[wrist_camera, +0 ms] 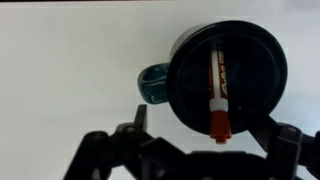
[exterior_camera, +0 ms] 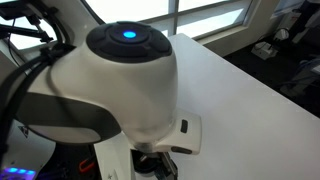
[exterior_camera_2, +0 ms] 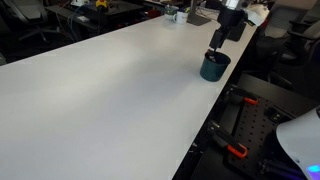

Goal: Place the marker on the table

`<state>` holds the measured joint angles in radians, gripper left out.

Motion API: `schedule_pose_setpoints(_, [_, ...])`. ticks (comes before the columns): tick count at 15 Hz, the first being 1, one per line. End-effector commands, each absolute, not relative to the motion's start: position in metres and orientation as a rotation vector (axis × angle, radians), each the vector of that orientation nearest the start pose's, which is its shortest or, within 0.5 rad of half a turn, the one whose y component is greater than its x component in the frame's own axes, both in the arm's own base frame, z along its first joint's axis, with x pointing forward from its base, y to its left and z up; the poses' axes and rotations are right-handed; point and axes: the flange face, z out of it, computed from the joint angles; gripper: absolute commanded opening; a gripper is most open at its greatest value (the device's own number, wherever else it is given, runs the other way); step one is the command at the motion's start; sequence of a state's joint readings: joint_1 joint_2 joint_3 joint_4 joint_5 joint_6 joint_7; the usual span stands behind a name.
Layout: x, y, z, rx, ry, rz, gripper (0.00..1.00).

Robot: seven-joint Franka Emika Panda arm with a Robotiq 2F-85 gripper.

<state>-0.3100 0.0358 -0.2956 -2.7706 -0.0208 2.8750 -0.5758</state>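
Wrist view: marker (wrist_camera: 219, 92) lies inside dark teal cup (wrist_camera: 255, 55), orange tip toward 6 o'clock. Both fingers (wrist_camera: 131, 140) spread wide, empty, above cup. Nothing done yet: grasp, lift-out, placing on tabletop (wrist_camera: 70, 70) all remain.

Looked like a robotics lab in an office-type building to me. One long white table (exterior_camera_2: 100, 90) took up most of the room, and a bulky white robot arm (exterior_camera: 120, 80) with a glowing blue light (exterior_camera: 128, 35) sat right by it. Beside the table there was a black metal frame (exterior_camera_2: 250, 125) with orange-handled clamps (exterior_camera_2: 236, 152) on it, proper workshop kit. Dark office chairs (exterior_camera_2: 25, 30) stood along the far side, bits of gear (exterior_camera_2: 180, 14) were piled at the far end, and big windows (exterior_camera: 205, 15) ran behind it all. Nothing homey about it.
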Motion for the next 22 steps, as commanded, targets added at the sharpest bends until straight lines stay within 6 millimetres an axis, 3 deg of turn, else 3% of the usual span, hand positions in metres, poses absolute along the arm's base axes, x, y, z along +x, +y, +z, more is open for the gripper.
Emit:
schedule_pose_setpoints(1, [0.327,-0.215,0.226,-3.178,0.005,-0.088,1.00])
schedule_pose_setpoints(7, [0.322,-0.205,0.235,-3.127,0.017,-0.003,1.00])
schedule_pose_setpoints(9, [0.321,-0.204,0.237,-3.118,0.012,0.008,0.72])
schedule_pose_setpoints(13, [0.323,-0.206,0.236,-3.125,0.000,-0.013,0.40])
schedule_pose_setpoints(14, [0.323,-0.206,0.235,-3.126,-0.001,-0.017,0.41])
schedule_pose_setpoints(15, [0.324,-0.206,0.234,-3.128,-0.009,-0.026,0.47])
schedule_pose_setpoints(18, [0.324,-0.206,0.230,-3.130,-0.020,-0.024,0.47])
schedule_pose_setpoints(19, [0.325,-0.206,0.228,-3.131,-0.025,-0.021,0.56])
schedule_pose_setpoints(22, [0.325,-0.206,0.224,-3.128,-0.039,-0.016,0.61])
